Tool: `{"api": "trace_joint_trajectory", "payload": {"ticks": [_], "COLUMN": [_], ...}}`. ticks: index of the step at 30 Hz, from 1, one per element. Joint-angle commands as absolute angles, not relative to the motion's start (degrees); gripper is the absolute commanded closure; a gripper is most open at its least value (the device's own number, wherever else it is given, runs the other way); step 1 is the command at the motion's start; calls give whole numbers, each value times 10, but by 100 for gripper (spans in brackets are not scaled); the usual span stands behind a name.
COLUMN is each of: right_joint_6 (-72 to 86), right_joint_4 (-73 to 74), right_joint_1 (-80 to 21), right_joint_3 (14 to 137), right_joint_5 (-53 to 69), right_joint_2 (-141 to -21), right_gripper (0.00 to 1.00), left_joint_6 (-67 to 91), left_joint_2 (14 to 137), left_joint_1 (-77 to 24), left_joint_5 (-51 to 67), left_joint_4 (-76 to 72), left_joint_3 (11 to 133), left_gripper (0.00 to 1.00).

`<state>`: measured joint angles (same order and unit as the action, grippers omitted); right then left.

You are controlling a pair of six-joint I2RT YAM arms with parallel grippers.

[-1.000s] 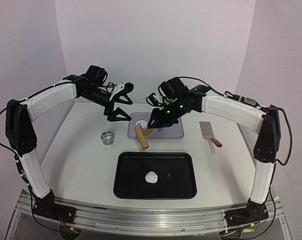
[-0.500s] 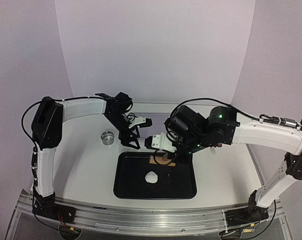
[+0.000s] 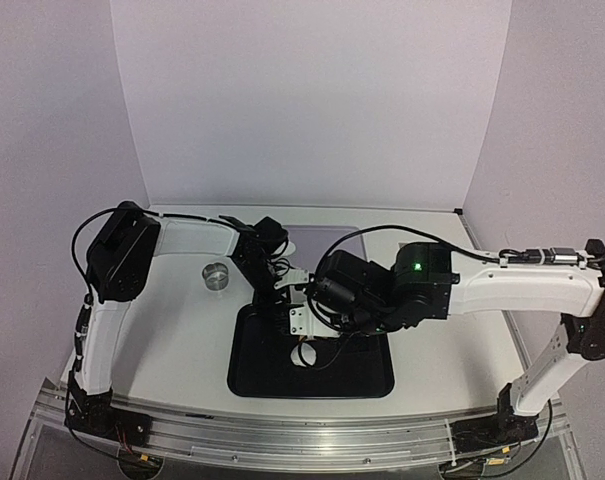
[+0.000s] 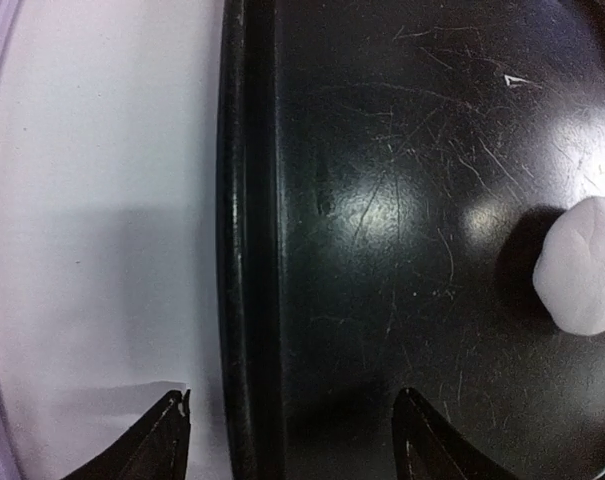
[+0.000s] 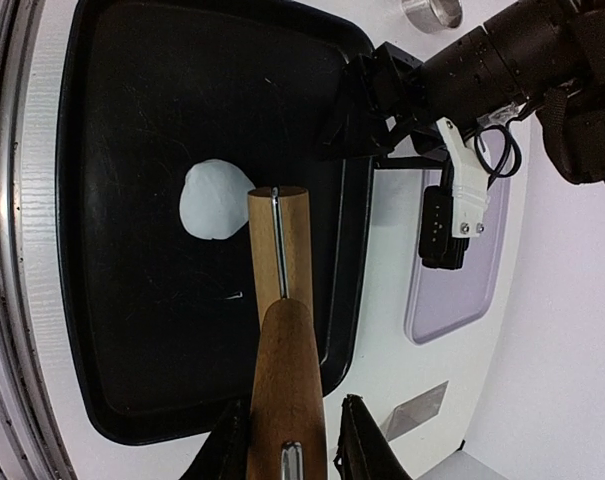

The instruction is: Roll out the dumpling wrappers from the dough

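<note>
**Rolling pin in the right gripper, dough just off its tip**

The right gripper (image 5: 287, 448) is closed on the near end of a wooden rolling pin (image 5: 280, 300). Its two dark fingers (image 5: 360, 445) press against either side of the handle. The pin points straight ahead from the fingers, out over the floor of the black tray (image 5: 132, 330).

The dough (image 5: 214, 200), a small rounded white lump, lies on the tray floor ahead of this gripper. It is at the far end of the pin and slightly to the left in the wrist view. The pin's blunt end sits right at the lump's edge, and I cannot tell whether the two touch. From above, the right wrist covers part of the lump.

The left gripper (image 4: 292, 445) is partly open and holds nothing. One fingertip (image 4: 167, 445) hangs over the white table (image 4: 92, 200) and the other over the tray floor, so the tray's raised rim runs through the gap between them. I cannot tell whether either tip touches the rim. From this gripper the dough lies ahead and off to the right, well inside the tray and clear of both fingers.

A small metal ring (image 3: 217, 275) stands on the table beyond the left gripper, outside the tray. A purple board (image 5: 462, 290) lies past the tray's far rim.
</note>
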<state>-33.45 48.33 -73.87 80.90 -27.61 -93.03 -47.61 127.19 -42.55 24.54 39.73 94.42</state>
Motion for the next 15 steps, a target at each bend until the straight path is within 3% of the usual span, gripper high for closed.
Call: {"api": "trace_joint_trajectory", "payload": {"ticks": [1,12,15], "right_joint_6": [-321,-317,-317], "right_joint_4": [454,400,395], "right_joint_1": [-746,-762,-766], "right_joint_3": [816,797,794], "right_joint_5": [-285,-251,-249], "right_joint_2": [-944,-955,-969], "right_gripper": [100,100,100], "left_joint_6": [-471,-489,-488], "left_joint_2": [1294,1300,1297], "left_joint_1": [-435,-438,-438], "left_joint_5": [241,220,210], "left_joint_4": [366,338,324], "left_joint_3": [939,918,917], "left_gripper": [41,95,100]}}
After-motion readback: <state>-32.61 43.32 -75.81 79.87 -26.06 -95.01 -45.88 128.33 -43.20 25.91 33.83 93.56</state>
